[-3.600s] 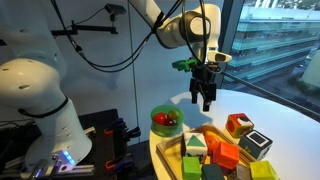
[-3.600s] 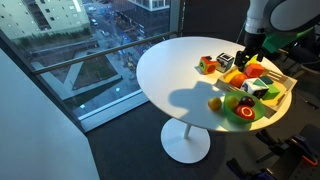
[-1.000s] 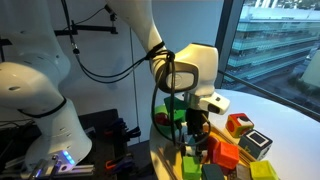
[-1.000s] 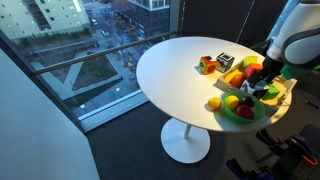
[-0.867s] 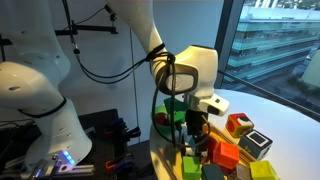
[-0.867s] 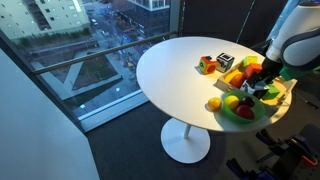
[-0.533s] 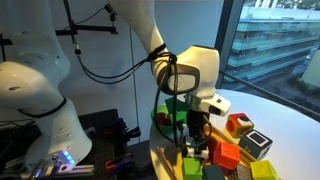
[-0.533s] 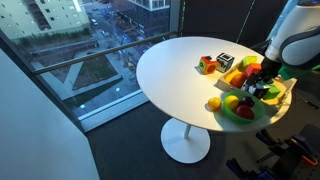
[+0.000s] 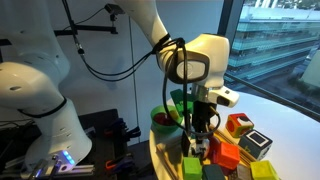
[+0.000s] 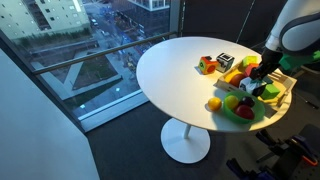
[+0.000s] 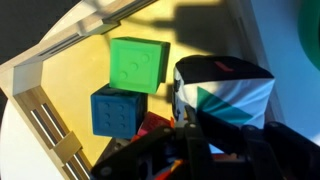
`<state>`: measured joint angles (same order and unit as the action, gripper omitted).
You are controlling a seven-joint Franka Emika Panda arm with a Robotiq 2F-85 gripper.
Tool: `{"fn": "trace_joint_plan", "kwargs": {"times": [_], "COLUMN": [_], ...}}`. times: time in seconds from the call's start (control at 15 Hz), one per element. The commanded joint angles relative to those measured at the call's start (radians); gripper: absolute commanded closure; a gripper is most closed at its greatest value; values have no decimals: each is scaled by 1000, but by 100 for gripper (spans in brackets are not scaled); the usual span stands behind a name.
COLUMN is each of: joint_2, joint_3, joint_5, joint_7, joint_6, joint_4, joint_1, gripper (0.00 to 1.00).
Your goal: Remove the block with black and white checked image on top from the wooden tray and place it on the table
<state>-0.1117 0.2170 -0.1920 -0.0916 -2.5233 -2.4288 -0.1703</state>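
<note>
The small cube with a black-and-white checked top is right at my gripper (image 9: 200, 145), inside the shallow light-wood tray (image 11: 72, 85), right of the green cube (image 11: 138, 64) in the wrist view. I cannot tell whether my gripper is closed on it.

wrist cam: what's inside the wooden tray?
Wrist view shows a green block, a blue block and the black-and-white block within the wooden tray. The gripper covers the tray's near part, so anything there is hidden.
</note>
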Motion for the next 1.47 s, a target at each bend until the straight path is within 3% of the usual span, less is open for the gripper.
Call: {"fn": "trace_joint_plan", "kwargs": {"times": [0.0,0.6,1.4], "joint_2": [52,95,-32], "joint_3": [-14,-67,-128], "joint_5": [-3,-12,-58], "joint_7": [-25,-63,-211], "joint_6": [110,205,191], "joint_4": [42,129,246], "joint_1": [14,45,129], "gripper": [96,97,97]}}
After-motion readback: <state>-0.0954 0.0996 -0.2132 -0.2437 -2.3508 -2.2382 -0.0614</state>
